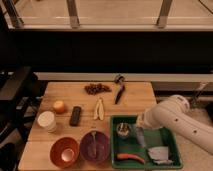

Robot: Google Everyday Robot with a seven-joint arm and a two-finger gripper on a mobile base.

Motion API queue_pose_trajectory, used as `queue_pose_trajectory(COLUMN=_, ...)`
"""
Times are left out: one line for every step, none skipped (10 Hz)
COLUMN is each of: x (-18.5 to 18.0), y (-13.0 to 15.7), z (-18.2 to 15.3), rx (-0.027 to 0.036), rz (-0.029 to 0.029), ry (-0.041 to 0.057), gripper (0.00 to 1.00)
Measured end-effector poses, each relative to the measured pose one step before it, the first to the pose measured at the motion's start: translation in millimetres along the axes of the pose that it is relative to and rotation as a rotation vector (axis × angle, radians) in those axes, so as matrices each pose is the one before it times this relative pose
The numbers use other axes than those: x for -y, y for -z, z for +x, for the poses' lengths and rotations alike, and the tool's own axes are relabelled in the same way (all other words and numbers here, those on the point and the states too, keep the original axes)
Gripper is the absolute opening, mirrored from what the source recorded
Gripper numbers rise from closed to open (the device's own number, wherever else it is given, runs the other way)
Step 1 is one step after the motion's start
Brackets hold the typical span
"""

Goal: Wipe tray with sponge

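Note:
A green tray (pixel 172 141) sits at the front right of the wooden table. In it lie a pale grey sponge (pixel 159 153) at the front right, a small metal cup (pixel 123 130) at the back left, and an orange carrot-like piece (pixel 131 158) at the front. My gripper (pixel 140 134) is above the middle of the tray from the white arm (pixel 175 117) on the right. It is just right of the cup and up-left of the sponge, apart from it.
On the table (pixel 135 100) are dark grapes (pixel 97 88), a black tool (pixel 119 93), a banana peel (pixel 99 109), an orange (pixel 59 106), a black remote (pixel 75 115), a white cup (pixel 47 121), an orange bowl (pixel 64 151) and a purple bowl (pixel 95 146).

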Motion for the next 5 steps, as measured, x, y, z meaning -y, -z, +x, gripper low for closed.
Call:
queue_pose_trajectory(x=-16.83, y=4.19, z=4.74, rx=-0.00252, rz=-0.02562, ry=0.0013, gripper=0.0)
queue_pose_trajectory(x=-20.47, y=4.11, z=7.42, rx=-0.00446, rz=-0.0221, ry=0.00661, gripper=0.0)
queue_pose_trajectory(x=-21.49, y=3.15, z=8.03, rx=-0.00595, rz=-0.0148, ry=0.00802, gripper=0.0)
queue_pose_trajectory(x=-13.67, y=1.43, z=7.78, rx=-0.00583, rz=-0.00601, ry=0.00957, gripper=0.0)
queue_pose_trajectory(x=-8.82, y=0.51, z=8.12, rx=-0.00636, rz=-0.00069, ry=0.01372, gripper=0.0)
